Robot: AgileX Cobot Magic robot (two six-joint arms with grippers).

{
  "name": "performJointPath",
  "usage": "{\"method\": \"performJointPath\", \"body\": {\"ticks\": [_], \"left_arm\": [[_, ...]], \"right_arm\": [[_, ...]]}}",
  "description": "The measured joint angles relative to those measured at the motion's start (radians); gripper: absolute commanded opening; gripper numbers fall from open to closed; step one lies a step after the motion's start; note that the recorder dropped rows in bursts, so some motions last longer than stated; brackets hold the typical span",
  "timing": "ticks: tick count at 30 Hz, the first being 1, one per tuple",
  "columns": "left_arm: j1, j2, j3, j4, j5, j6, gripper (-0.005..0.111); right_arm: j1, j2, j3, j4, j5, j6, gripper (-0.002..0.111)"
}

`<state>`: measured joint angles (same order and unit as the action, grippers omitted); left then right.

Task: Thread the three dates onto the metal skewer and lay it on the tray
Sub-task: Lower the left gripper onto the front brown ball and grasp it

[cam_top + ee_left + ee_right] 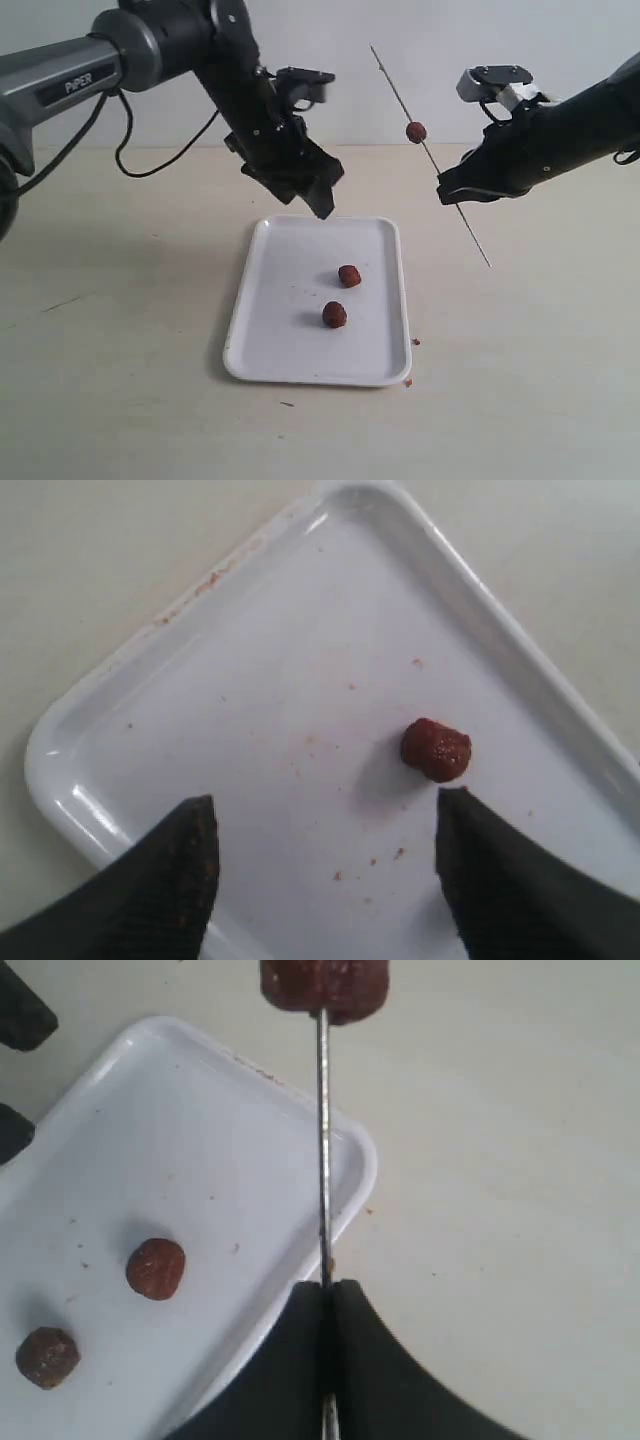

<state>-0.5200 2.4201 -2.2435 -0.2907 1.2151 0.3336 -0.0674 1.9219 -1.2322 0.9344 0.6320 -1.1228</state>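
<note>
Beige table [120,350], white wall [560,40]. Tray [270,340] at centre with two loose dates [349,275]. Right gripper [447,192] pinches skewer [395,88], tilted in air right of tray, third date [416,131] threaded on. Left gripper [305,192] hovers over tray's far edge, fingers wide, empty.

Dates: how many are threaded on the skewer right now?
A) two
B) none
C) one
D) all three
C: one threaded date sits on the skewer clamped in the right gripper, while the far date and the near date lie loose on the tray.
</note>
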Motion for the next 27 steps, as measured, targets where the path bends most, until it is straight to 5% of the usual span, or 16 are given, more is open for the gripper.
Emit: {"method": "performJointPath", "body": {"ticks": [9, 27], "left_arm": [[-0.185, -0.003, 0.0, 0.235, 0.005, -0.287, 0.061], [-0.262, -0.003, 0.241, 0.336, 0.006, -0.771, 0.061]], "right_arm": [[-0.016, 0.0, 0.0, -0.126, -0.018, 0.091, 0.0], [-0.034, 0.0, 0.0, -0.129, 0.003, 0.108, 0.0]]}}
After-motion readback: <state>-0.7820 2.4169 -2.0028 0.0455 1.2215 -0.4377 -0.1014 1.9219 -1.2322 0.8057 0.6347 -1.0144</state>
